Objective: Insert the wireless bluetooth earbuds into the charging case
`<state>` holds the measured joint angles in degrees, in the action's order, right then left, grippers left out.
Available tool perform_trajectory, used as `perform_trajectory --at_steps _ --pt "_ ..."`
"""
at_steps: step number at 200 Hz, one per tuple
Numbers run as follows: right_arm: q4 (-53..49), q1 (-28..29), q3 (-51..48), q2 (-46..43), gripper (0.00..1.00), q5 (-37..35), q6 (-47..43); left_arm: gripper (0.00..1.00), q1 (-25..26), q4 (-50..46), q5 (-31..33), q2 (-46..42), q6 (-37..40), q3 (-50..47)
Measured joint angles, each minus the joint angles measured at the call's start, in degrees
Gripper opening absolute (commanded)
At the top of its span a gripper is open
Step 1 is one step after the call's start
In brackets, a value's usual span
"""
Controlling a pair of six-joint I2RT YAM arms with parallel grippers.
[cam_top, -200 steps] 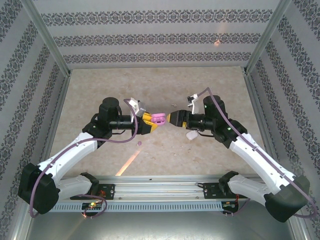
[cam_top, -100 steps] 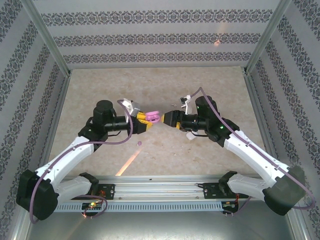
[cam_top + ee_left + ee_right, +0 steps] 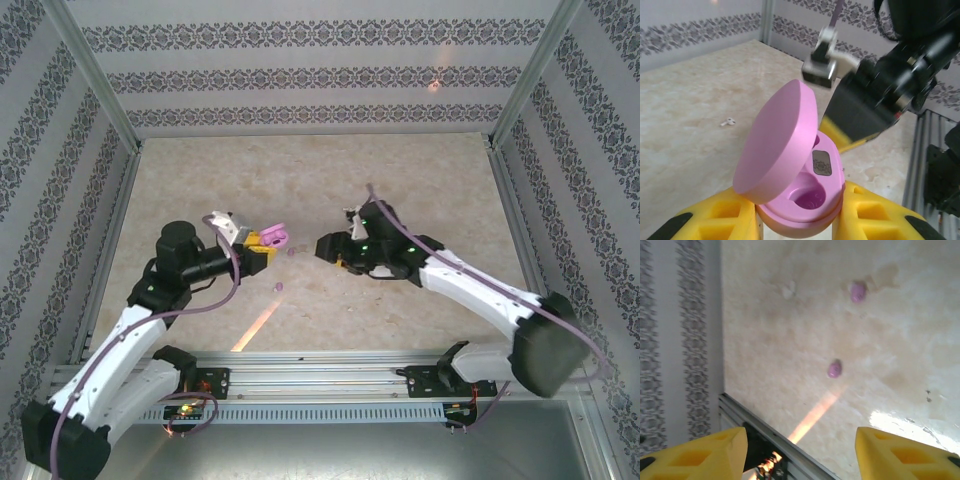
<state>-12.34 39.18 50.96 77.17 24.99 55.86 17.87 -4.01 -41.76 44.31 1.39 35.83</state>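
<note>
Status: insertion not yet begun.

Left hand (image 3: 262,243): clenched on the base of the purple charging case (image 3: 805,200) and holding it up off the bench (image 3: 400,180). The yellow fingers (image 3: 715,217) press on either side of it. The lid (image 3: 777,135) stands hinged open. The one well I can see into is empty. The other is partly hidden behind the lid, so I cannot vouch for it.

Right hand (image 3: 800,440): released, fingers spread with nothing between them. From above it sits at 3 o'clock of the case, near it but apart, angled down toward the bench.

Earbuds: none is in the case or in either hand.
- Near purple earbud (image 3: 834,369): loose on the bench, ahead of the right hand at roughly 1 o'clock in its wrist view.
- Far purple earbud (image 3: 858,291): also loose, farther out on the same bearing.
- White earbud (image 3: 728,121): loose on the bench at 9 o'clock of the lid in the left wrist view, well apart from the case.

Done: case lifted, opened and presented.

Left to do, in my judgement: pick up a purple earbud with the free hand, carry it to the case and seat it in a well. Then the same for the second.
</note>
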Motion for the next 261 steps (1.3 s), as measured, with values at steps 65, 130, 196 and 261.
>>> perform_trajectory --at_steps 65,130,196,261 --pt "1.81 7.93 7.5 24.09 0.38 -1.01 2.73 0.08 0.0 -10.93 9.55 -10.73 4.87 -0.04" --pt "-5.7 13.2 21.51 34.51 0.31 -3.82 0.35 0.08 0.0 -14.91 12.85 -12.55 6.19 -0.04" --pt "-14.64 14.34 27.23 37.05 0.28 -9.25 -1.77 0.08 0.0 -15.15 13.33 -13.0 6.19 -0.2" --pt "-16.11 14.34 29.05 39.39 0.28 -10.67 -1.84 0.08 0.0 -15.15 13.33 -13.09 7.13 -0.33"
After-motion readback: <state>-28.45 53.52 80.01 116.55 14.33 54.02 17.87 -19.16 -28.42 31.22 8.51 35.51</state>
